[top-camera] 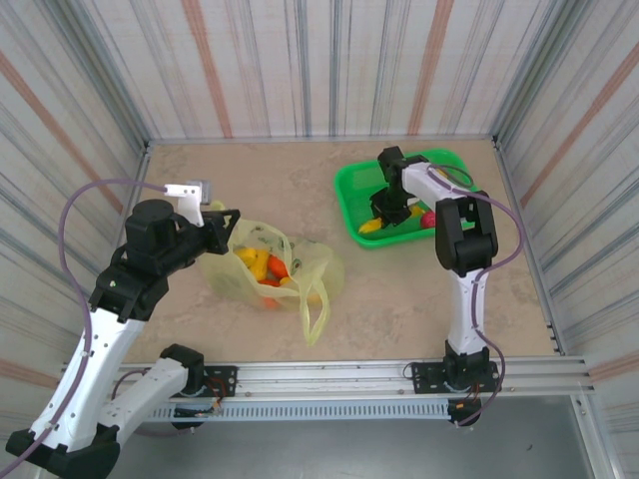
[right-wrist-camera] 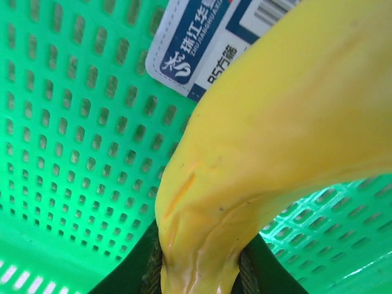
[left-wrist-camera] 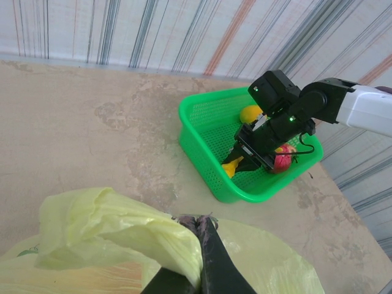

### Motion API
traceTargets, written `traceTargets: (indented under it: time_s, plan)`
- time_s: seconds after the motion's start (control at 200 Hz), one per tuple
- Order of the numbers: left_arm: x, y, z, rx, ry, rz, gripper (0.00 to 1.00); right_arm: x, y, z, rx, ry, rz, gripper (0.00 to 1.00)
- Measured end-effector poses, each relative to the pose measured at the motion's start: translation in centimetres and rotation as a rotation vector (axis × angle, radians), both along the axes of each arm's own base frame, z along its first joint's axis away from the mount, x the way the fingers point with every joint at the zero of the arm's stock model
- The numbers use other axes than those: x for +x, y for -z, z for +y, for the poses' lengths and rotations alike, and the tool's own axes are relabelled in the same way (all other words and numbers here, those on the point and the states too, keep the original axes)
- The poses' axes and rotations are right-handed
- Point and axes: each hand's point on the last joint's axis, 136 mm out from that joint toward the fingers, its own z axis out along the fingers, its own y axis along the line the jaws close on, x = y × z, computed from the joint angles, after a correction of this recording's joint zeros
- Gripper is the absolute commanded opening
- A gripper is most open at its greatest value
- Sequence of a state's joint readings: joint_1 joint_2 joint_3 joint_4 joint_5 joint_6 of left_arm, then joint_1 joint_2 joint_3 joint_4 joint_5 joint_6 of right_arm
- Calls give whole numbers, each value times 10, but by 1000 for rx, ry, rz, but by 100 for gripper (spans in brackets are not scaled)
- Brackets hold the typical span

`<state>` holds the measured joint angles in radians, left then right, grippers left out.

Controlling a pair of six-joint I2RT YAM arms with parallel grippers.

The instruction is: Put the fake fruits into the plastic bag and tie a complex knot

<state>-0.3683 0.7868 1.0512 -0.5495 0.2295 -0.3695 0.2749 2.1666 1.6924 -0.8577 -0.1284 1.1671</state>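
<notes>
Looking down from above, you are seeing your left claw (top-camera: 228, 222) pinching the left edge of the bag (top-camera: 321, 261). The bag is lying on the bench (top-camera: 290, 170) in front of the left arm, with a loop handle trailing toward the near edge. Yellow, orange and red fruits (top-camera: 266, 265) are sitting inside it. Your right claw (top-camera: 389, 214) is reaching down into the basket (top-camera: 349, 190) at the far right, directly over a banana (top-camera: 370, 227). A red fruit (top-camera: 427, 219) is lying just beside it.

On the left wrist camera, your left claw (left-wrist-camera: 199, 223) is holding its fingers pressed together on a fold of the bag (left-wrist-camera: 116, 223). Across the bench (left-wrist-camera: 73, 122), the basket (left-wrist-camera: 205, 125) is holding a lemon (left-wrist-camera: 250, 114) at its far side and the red fruit (left-wrist-camera: 282, 160). The banana (left-wrist-camera: 231, 166) is lying under the right claw (left-wrist-camera: 244, 158).

On the right wrist camera, the banana (right-wrist-camera: 275, 122) is running from the upper right down to the bottom edge. Its end is sitting between the dark fingers (right-wrist-camera: 131, 272) of your right claw (right-wrist-camera: 199, 272). They appear to be pinching it from both sides, though the close view is cutting off most of them. Behind it, the basket (right-wrist-camera: 73, 122) mesh is carrying a printed label (right-wrist-camera: 196, 49).
</notes>
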Motion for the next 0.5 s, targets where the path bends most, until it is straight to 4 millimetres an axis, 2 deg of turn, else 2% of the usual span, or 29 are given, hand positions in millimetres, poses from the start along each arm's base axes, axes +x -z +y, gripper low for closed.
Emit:
traceTargets:
  time_s: [0.095,0.175,0.381,0.501]
  plan:
    - [0,0,1,2,-3,-1,0,3,-11,-2,8,-28,-56,17]
    - [1,0,1,2,-6,-1,0,5,-35,-2,22,-63,-140,17]
    - [1,0,1,3,-6,-1,0,10,-137,20,74,-219,-504,17]
    - [1,0,2,9,-10,-5,0,3,-191,47,110,-376,-711,18]
